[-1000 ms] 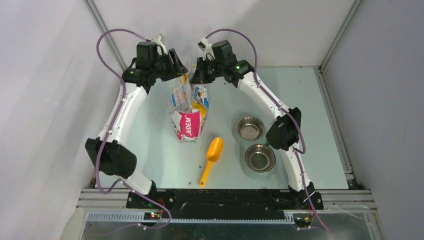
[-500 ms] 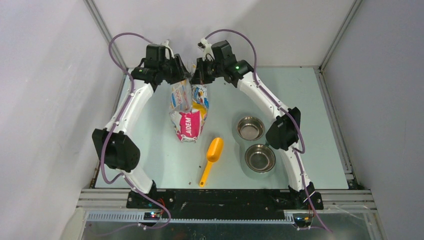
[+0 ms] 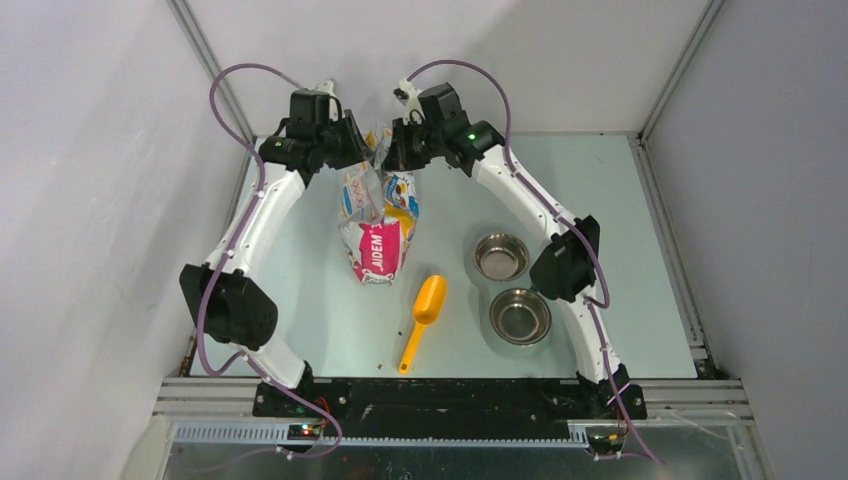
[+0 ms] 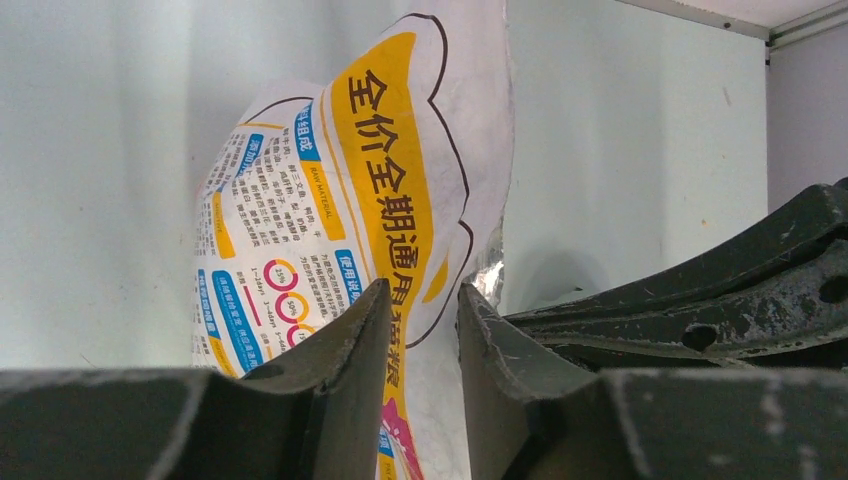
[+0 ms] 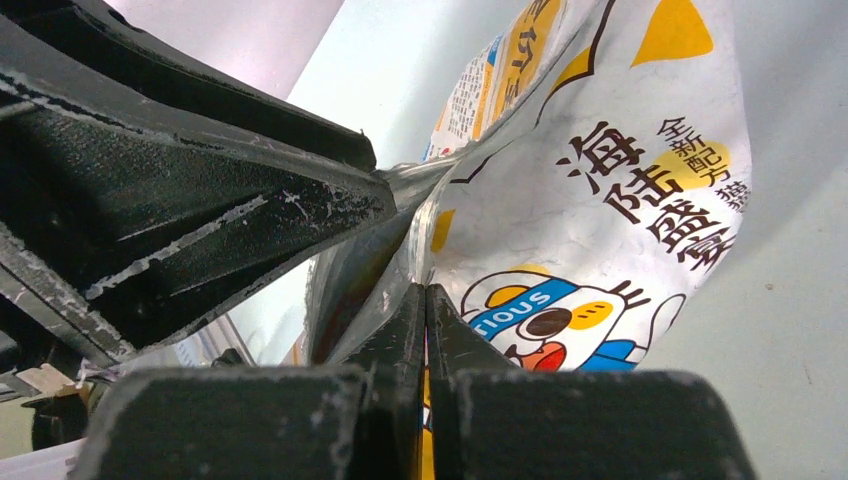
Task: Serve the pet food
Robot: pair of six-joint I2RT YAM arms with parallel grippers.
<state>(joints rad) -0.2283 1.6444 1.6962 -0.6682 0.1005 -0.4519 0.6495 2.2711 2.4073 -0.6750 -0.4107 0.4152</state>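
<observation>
A white, yellow and pink printed bag [image 3: 378, 225] stands upright at the back middle of the table. My right gripper [image 3: 392, 152] is shut on the right side of its top edge, and the foil wall is pinched flat between the fingers [image 5: 426, 292]. My left gripper [image 3: 360, 150] sits at the left side of the bag's mouth. Its jaws [image 4: 423, 292] are open a narrow gap, with the bag's [image 4: 330, 200] printed edge between them. The pet food is hidden from view inside the bag [image 5: 620, 200].
A yellow scoop [image 3: 424, 312] lies on the table in front of the bag, handle toward the near edge. Two steel bowls [image 3: 501, 256] [image 3: 520, 316] stand to its right, beside the right arm's elbow. The enclosure's back wall is just behind both grippers.
My left gripper moved down at the bag's top and its jaws narrowed around the bag's edge. The right gripper kept its hold and stayed put.
</observation>
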